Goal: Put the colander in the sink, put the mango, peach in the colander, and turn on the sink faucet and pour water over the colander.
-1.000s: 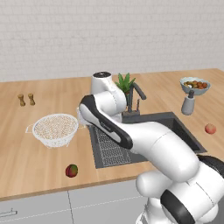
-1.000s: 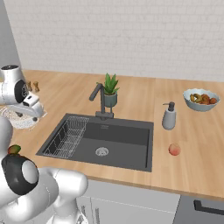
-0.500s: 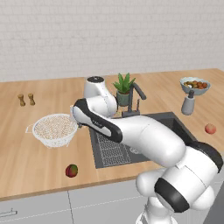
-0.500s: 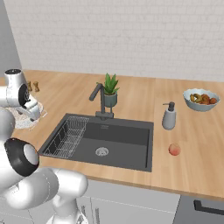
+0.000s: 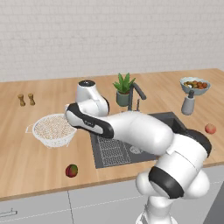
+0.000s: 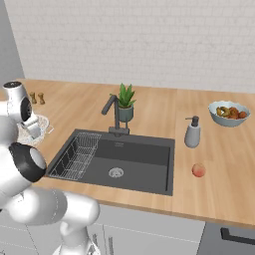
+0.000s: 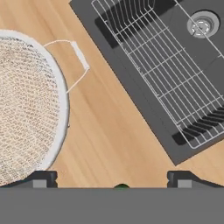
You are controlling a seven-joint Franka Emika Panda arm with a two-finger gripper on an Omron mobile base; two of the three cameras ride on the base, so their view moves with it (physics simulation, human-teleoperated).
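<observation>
Two dark fingertips of the gripper (image 7: 112, 178) stand wide apart and hold nothing; it hangs over the wooden counter (image 5: 26, 162), between the colander and the sink. One of the fingertips (image 7: 38, 178) is over the colander's rim.

One colander (image 5: 53, 130) stands on the counter just left of the sink (image 6: 134, 164). It is a round bowl of fine white wire mesh with thin loop handles (image 7: 74, 61). One mango (image 5: 71, 170), small, round, dark red with a green patch, lies on the counter in front of the colander, left of the sink. One peach (image 6: 198, 170), round and pinkish-orange, lies right of the sink, near it.

One sink, a dark grey rectangular basin, has a wire rack (image 6: 77, 155) in its left part and one round silver drain (image 6: 116, 173). One dark angled sink faucet (image 6: 113, 113) rises at its back edge, with one potted plant (image 6: 125, 102) just beside. One grey soap dispenser (image 6: 192, 132) stands right of the sink, and behind that one bowl of fruit (image 6: 228, 113). Two small brown shakers (image 5: 26, 99) stand far left of the sink.
</observation>
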